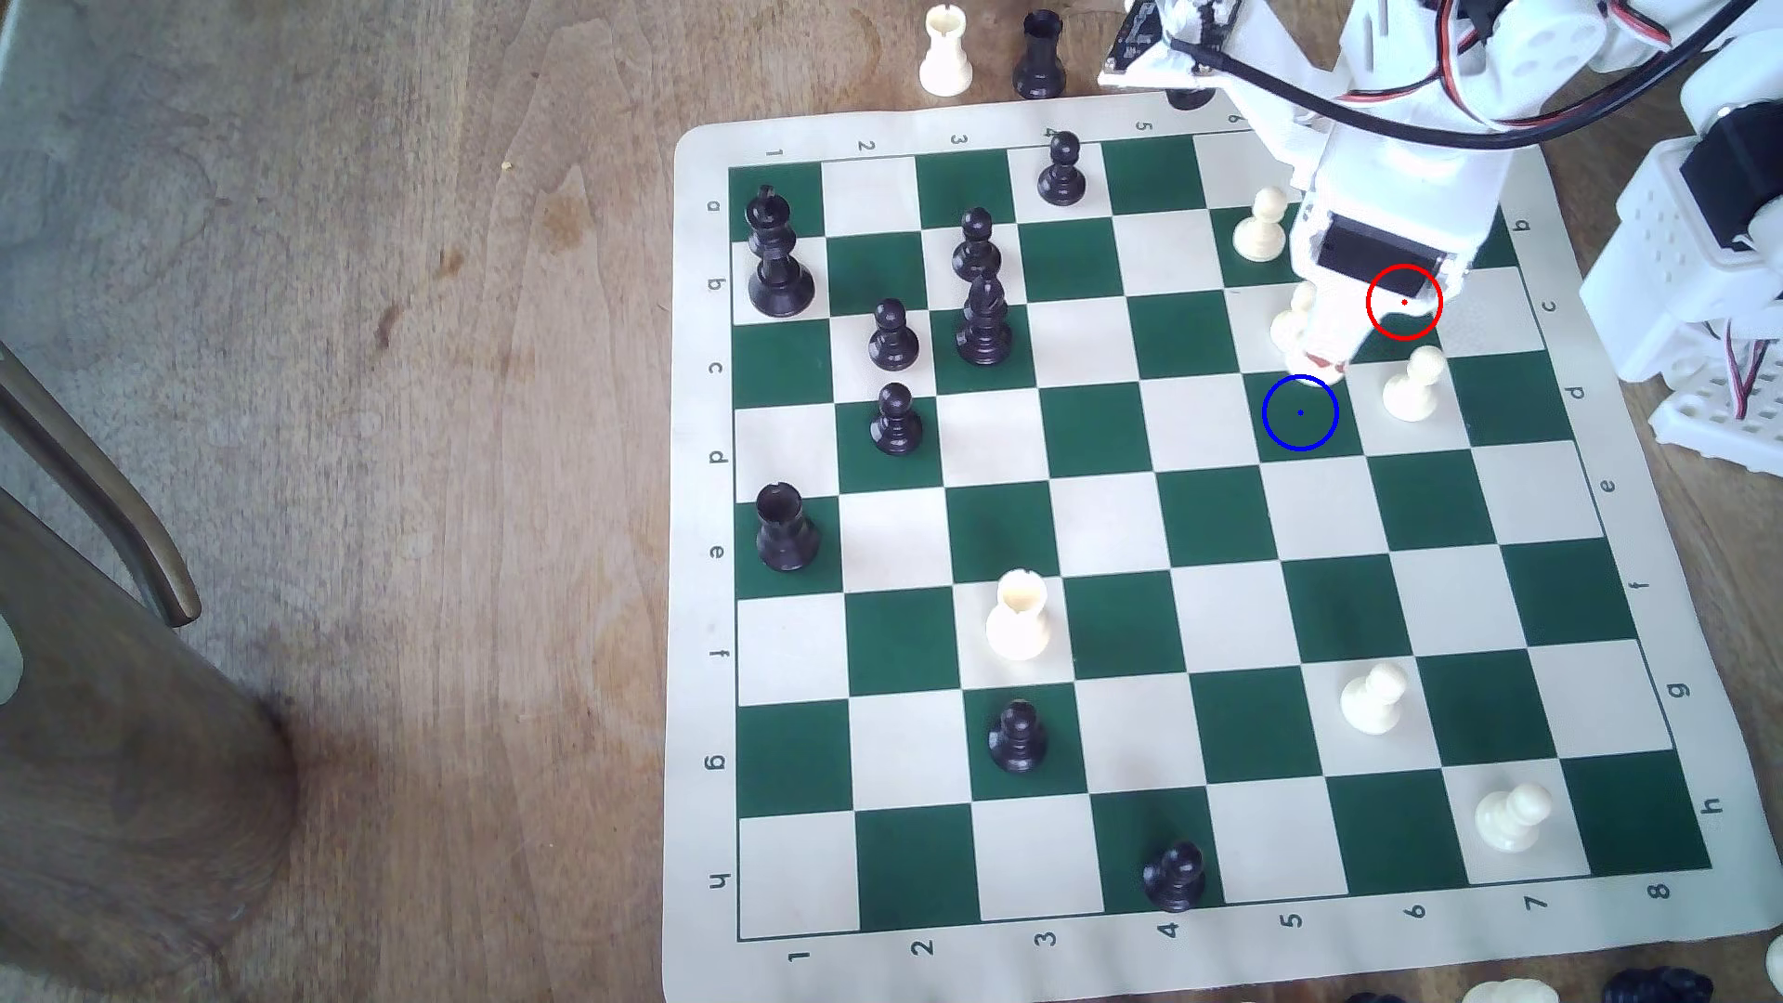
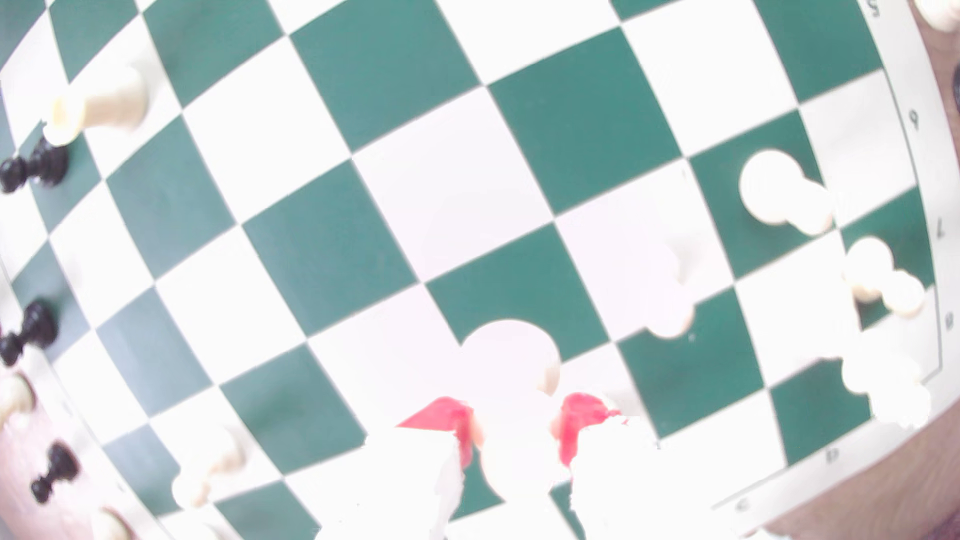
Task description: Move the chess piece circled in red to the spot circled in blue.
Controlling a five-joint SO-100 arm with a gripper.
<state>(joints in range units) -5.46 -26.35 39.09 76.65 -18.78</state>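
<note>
Cream plastic chess piece (image 2: 511, 394) looks light and slick; our end effector (image 2: 514, 423) grips its slim body.

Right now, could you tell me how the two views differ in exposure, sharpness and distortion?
Wrist view: overexposed, so the held chess piece and the hand bleach into the pale squares, the board's lines bow outward, and edges look soft. Exterior view: evenly lit, straight-lined and sharp, with the blue-ringed spot easy to read.
</note>
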